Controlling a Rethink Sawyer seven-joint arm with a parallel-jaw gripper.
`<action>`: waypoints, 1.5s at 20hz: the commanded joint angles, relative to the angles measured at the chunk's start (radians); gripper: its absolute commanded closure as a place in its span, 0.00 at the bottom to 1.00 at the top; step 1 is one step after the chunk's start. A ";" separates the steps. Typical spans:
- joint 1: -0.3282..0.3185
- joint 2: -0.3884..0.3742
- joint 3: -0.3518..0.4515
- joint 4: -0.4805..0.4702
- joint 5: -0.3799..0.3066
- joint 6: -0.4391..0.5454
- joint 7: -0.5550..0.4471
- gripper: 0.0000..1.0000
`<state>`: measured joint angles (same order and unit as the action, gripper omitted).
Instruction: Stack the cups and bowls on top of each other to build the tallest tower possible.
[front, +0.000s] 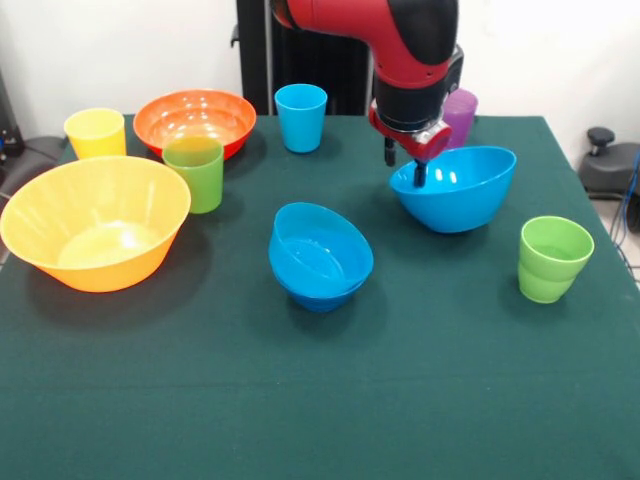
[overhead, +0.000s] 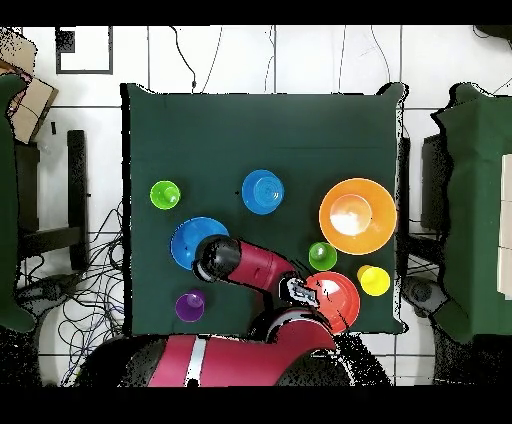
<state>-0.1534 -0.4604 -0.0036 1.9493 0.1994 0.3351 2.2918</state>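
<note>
Green cup (front: 553, 258) nearest, worktop (front: 330, 400) 4 o'clock. Tool (front: 405, 160) straddles big blue bowl's (front: 455, 190) rim, fingers apart, not clamped. Only stack: two blue bowls nested (front: 320, 257) at centre. Remaining bowls, cups loose; tower barely started.

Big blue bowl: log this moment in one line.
gripper: at rim of big light blue plastic bowl, tilted | grip: unclear | tower: not started | medium blue bowl pair: nested

My table (front: 330, 400) sits in bright, even light from above — soft shadows pool just beside each bowl, small white glints shine on the orange-red bowl (front: 195, 120) and the big blue bowl (front: 455, 188) — and both views look acceptably crisp.
</note>
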 joint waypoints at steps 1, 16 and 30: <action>0.019 0.020 0.053 -0.077 -0.018 0.050 0.055 0.00; 0.017 0.010 0.049 -0.080 -0.010 0.057 0.061 0.00; 0.041 0.046 0.032 -0.119 -0.001 0.055 0.075 0.00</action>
<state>-0.1319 -0.4565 -0.0105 1.9358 0.1994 0.3351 2.2918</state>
